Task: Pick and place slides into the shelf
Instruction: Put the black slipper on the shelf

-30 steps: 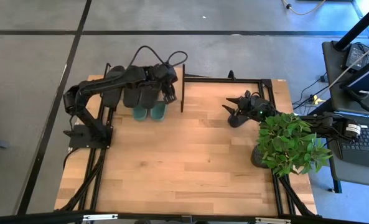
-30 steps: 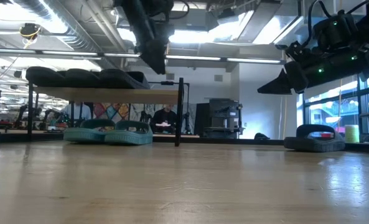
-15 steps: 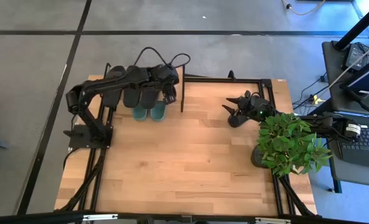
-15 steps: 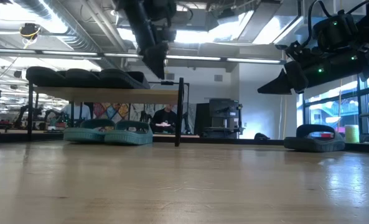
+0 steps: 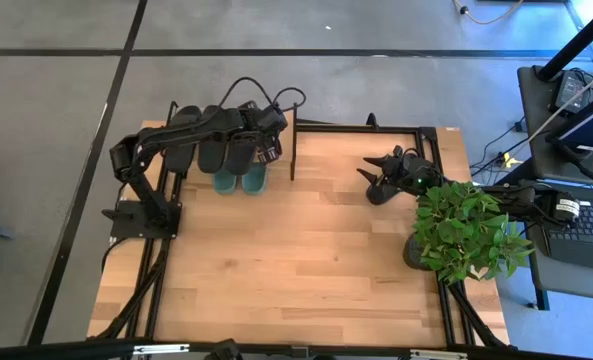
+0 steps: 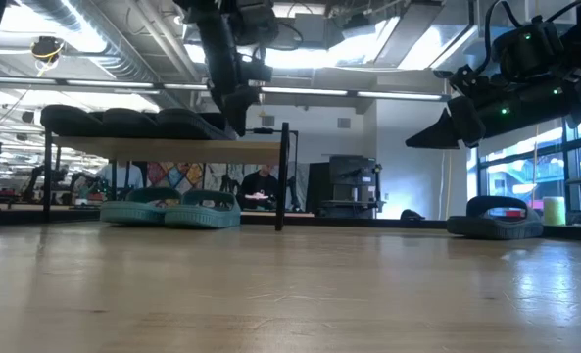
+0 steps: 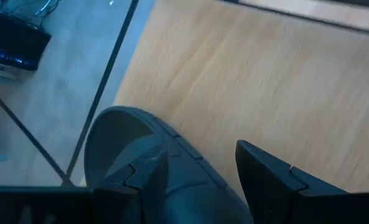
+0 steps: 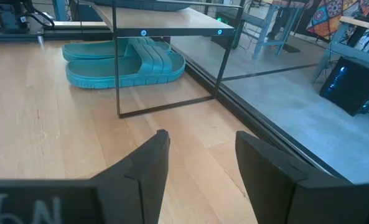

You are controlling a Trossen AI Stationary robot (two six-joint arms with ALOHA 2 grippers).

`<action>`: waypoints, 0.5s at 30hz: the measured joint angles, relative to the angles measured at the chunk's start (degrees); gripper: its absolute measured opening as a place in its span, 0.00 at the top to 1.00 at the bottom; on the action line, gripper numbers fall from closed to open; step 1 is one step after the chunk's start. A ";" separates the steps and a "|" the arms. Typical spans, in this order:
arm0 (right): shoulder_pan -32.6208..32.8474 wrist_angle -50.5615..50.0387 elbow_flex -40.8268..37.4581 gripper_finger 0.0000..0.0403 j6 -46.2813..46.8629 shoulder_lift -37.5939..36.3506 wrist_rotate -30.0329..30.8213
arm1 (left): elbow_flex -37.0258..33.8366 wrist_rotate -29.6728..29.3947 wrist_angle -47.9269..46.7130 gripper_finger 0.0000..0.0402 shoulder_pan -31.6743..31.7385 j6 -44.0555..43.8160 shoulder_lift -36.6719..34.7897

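The table (image 5: 306, 260) is filling most of the overhead view, a broad spread of light wood. At its far left corner the shelf (image 6: 163, 149) is standing with its thin black frame and pale top board. The left arm is reaching over that shelf, and the left gripper (image 5: 267, 148) is hanging above the right end of the top board. Its jaws are standing apart, and in the left wrist view the rounded end of a black slide (image 7: 165, 174) is showing just below and between the two fingers (image 7: 277, 180); whether they are touching it cannot be told. On the opposite side, the right arm is waiting near the table's far right edge, its right gripper (image 5: 376, 178) hovering above a lone black slide (image 6: 496, 219) lying on the table. Those jaws are open too, with nothing between them in the right wrist view.

Beside that arm, a leafy plant (image 5: 466, 232) is sitting at the right edge of the table.

Now the slides themselves: a row of black slides (image 6: 123, 122) is lying on the shelf's top board, side by side. Under the board, the two green slides (image 6: 172, 208) are resting on the table surface next to each other, their heels poking out past the front of the shelf in the overhead view.

Beyond the table, a person (image 6: 261, 186) is sitting far back in the room.
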 joint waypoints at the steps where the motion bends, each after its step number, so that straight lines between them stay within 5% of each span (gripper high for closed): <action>1: 0.00 0.00 0.00 0.54 -0.04 0.00 0.02 | 0.02 -0.17 -0.64 0.56 0.14 0.00 0.00; 15: 0.00 0.00 0.00 0.54 0.05 -0.01 0.01 | 0.09 -3.15 -3.85 0.56 0.17 -2.54 -0.04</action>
